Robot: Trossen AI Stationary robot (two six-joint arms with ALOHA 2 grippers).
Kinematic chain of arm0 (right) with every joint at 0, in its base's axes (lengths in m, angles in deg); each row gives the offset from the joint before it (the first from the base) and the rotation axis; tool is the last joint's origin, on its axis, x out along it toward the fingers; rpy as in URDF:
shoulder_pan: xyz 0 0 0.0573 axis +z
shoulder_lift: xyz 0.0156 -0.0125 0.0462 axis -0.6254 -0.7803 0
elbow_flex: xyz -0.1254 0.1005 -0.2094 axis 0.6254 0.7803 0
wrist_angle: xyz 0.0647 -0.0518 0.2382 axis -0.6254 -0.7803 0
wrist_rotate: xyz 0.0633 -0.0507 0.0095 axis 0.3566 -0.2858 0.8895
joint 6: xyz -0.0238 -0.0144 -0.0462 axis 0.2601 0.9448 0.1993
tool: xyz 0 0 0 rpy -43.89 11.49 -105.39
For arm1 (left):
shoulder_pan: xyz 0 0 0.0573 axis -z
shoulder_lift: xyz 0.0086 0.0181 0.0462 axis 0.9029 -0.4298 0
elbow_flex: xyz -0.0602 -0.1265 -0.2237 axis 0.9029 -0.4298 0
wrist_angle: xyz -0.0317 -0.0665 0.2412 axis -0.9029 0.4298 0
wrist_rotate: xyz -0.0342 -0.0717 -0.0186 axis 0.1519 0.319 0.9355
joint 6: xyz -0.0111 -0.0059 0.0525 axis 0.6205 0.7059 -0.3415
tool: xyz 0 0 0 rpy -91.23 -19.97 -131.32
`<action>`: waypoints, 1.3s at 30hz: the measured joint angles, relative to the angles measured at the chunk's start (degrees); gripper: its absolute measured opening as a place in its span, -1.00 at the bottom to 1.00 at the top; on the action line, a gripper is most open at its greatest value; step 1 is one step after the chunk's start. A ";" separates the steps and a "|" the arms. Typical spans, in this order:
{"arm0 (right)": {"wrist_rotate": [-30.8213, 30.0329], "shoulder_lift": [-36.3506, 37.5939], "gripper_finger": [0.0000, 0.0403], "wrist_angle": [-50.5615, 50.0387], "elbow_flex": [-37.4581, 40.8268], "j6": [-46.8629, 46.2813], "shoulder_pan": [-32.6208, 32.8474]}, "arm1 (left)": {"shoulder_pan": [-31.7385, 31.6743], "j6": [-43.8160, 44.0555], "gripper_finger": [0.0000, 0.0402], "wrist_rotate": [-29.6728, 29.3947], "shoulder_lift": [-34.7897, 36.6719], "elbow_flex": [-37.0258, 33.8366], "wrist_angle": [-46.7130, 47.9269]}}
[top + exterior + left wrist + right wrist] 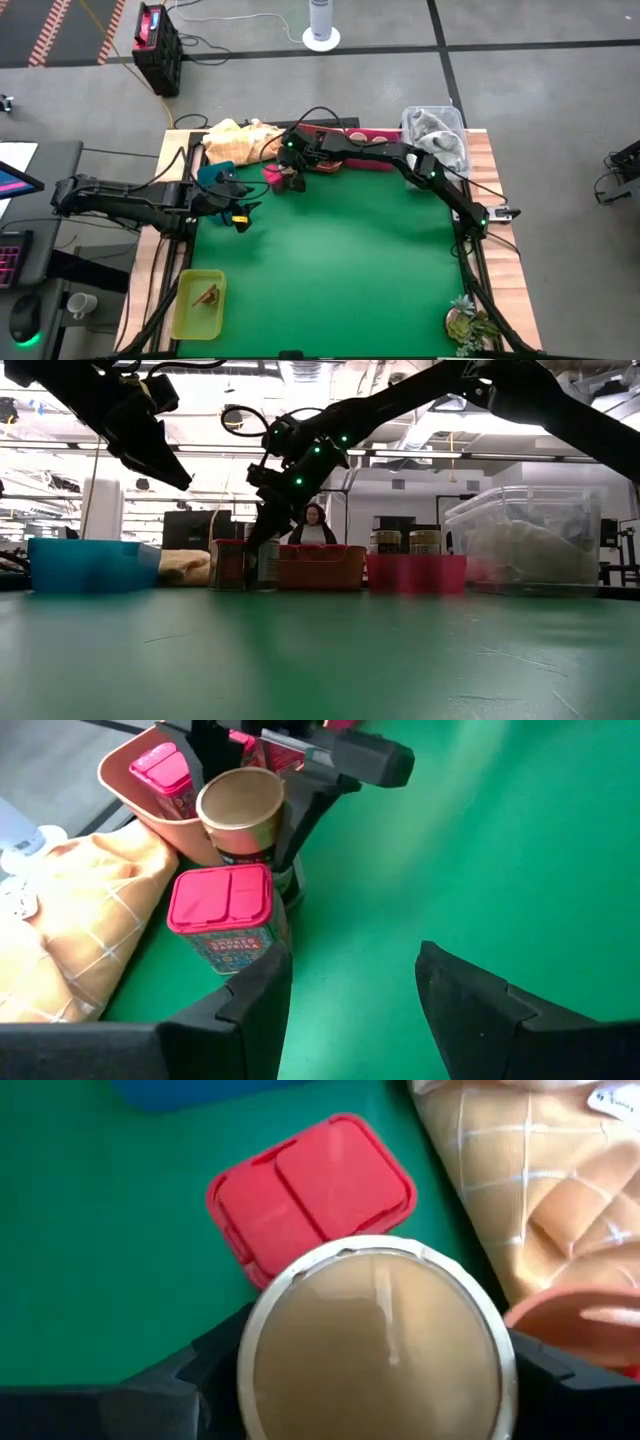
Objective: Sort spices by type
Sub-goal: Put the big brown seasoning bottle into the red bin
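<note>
My right gripper reaches across to the far left of the green mat and is shut on a round jar with a tan lid. Beside the jar a pink-red cube box stands upright on the mat. Another pink box sits in the orange tray. A brown twiggy piece lies in the yellow-green tray. My left gripper is open and hovers above the mat, just short of the cube box, touching nothing. My right gripper pinches the round jar by its upper wall just under the lid, one dark finger on each side. The fingers come from above, pointing down. The jar stays upright; in the low view its base looks level with the mat.
A teal tray lies left of the spices, with a pale yellow cloth behind it. A magenta tray and a clear plastic bin line the far edge. The green mat stretches toward the near edge; a small plant stands at the near right corner.
</note>
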State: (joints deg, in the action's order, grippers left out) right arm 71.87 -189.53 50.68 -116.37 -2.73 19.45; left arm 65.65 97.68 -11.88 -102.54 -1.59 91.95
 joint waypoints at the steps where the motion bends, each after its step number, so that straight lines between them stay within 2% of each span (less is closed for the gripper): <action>1: -0.09 0.33 0.50 -0.66 0.00 0.02 0.03 | 0.00 -0.03 0.02 0.00 0.00 0.00 0.00; 8: -1.84 5.29 0.50 -9.03 0.00 0.12 0.05 | 0.00 -2.00 0.02 0.00 0.00 0.25 -0.04; 15: -2.20 13.42 0.50 -24.30 0.75 -0.60 0.62 | 0.02 -4.12 0.02 -0.09 0.02 2.50 -0.62; 19: -4.76 20.42 0.50 -25.68 7.00 -3.05 1.41 | 0.58 -4.15 0.02 -0.05 0.02 2.82 -0.47; 25: -13.71 35.29 0.50 -17.85 25.03 -6.64 2.09 | 1.70 -4.15 0.02 -0.04 0.02 2.89 -0.54; 31: -22.99 48.17 0.50 -4.15 43.51 -9.62 -1.19 | 1.73 -4.04 0.02 -0.02 0.02 2.90 -4.18; 37: -25.71 55.72 0.50 8.92 53.32 -9.86 -5.78 | 1.73 -3.93 0.02 -0.02 0.02 2.91 -5.23; 39: -28.29 57.24 0.50 13.20 55.27 -9.44 -7.09 | 1.73 -4.02 0.02 -0.02 0.02 2.91 -5.35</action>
State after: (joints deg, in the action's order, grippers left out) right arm 43.59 -132.28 63.88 -61.10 -12.17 12.36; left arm 67.37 93.65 -11.90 -102.51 1.32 86.61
